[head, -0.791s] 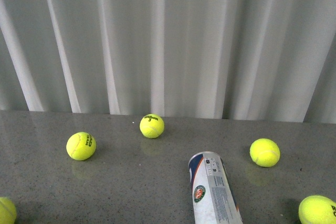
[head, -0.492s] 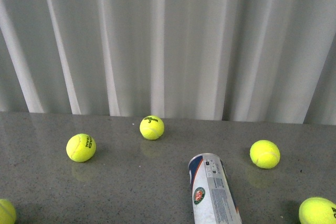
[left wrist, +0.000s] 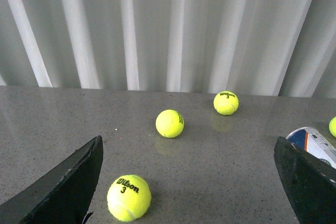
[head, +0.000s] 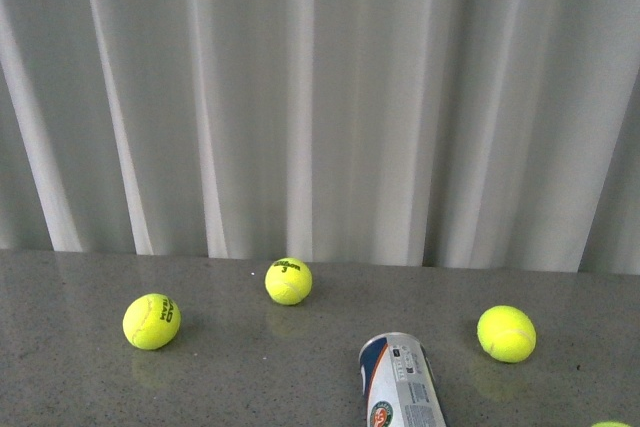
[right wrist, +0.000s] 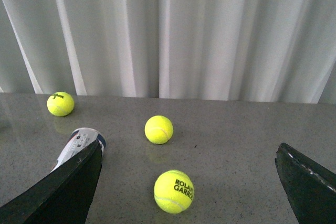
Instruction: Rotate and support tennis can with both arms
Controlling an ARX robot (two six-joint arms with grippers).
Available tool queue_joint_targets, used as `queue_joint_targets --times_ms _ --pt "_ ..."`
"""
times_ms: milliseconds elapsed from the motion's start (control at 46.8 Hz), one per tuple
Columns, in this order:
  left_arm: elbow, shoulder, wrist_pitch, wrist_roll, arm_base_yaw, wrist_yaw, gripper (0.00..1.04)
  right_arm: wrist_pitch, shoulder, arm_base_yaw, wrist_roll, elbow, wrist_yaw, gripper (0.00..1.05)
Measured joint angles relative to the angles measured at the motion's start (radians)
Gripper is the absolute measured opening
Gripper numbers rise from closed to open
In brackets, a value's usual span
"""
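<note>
One tennis can (head: 402, 382), apparently flat

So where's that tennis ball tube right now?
In the front view the tennis can lies on its side on the grey table, low and right of centre, nearer than the middle ball and the right-hand ball.

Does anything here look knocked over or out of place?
Yes. The tennis can lies on its side on the grey table instead of standing, with one end pointing toward the curtain. Several tennis balls sit loose and scattered around it. Nothing looks broken.
</note>
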Motion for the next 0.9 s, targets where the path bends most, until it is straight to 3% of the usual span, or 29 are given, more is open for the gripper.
queue_joint_targets --times_ms 599,684,791,898 --pt "0.000 0.000 0.000 0.000 0.000 0.000 0.98 0.000 0.000 0.000 0.000 0.000 0.000 0.98" --pt "0.000 0.000 0.000 0.000 0.000 0.000 0.98 -0.103 0.154 -0.058 0.050 0.070 -0.171 0.98" --pt "0.000 0.000 0.000 0.000 0.000 0.000 0.98 -0.040 0.397 -0.063 0.103 0.149 -0.174 0.98" --pt "0.000 0.000 0.000 0.000 0.000 0.000 0.98 0.004 0.636 0.000 0.118 0.252 -0.133 0.98"
